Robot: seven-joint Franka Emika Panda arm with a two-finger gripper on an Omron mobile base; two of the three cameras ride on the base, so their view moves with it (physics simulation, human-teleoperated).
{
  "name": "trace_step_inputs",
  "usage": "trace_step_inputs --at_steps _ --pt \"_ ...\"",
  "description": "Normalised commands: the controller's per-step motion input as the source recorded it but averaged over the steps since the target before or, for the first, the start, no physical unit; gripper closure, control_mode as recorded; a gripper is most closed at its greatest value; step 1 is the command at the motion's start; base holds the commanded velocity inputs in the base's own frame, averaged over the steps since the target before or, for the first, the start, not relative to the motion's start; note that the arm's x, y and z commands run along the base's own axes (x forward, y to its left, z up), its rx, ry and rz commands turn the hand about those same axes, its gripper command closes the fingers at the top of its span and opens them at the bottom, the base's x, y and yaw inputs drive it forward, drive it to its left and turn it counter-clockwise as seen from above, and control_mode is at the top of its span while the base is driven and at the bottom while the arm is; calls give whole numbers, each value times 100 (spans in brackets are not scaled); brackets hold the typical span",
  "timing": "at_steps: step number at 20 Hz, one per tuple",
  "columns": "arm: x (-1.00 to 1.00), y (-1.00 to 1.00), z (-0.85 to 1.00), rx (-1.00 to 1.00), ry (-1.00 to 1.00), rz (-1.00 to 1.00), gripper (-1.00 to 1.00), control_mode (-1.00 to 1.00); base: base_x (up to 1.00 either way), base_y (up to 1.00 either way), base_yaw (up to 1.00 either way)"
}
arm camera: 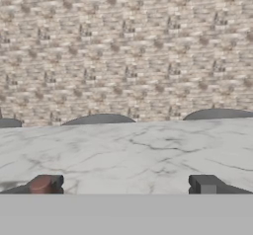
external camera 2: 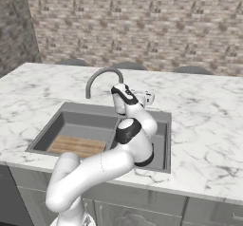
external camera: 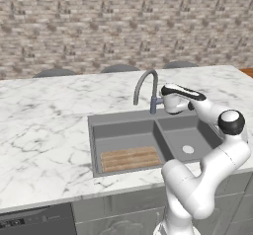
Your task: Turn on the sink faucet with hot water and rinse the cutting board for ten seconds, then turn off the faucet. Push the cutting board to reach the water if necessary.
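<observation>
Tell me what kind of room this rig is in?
A kitchen, rendered, most likely an island: a dark double-basin sink with a gooseneck faucet set in a white marble counter, a cutting board in the left basin, and a brick wall behind.

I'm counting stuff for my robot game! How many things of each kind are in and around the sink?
Faucet: 1
Cutting board: 1
Sink basins: 2
Drain: 1
Robot gripper: 1
Total: 6
</observation>
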Motion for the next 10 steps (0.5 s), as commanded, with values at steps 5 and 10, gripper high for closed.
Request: trace_step_inputs --at_steps 5,10 --pt "0 -27 0 0 0 0 -100 -100 0 0 0" --pt "0 -30 0 0 0 0 -100 -100 0 0 0"
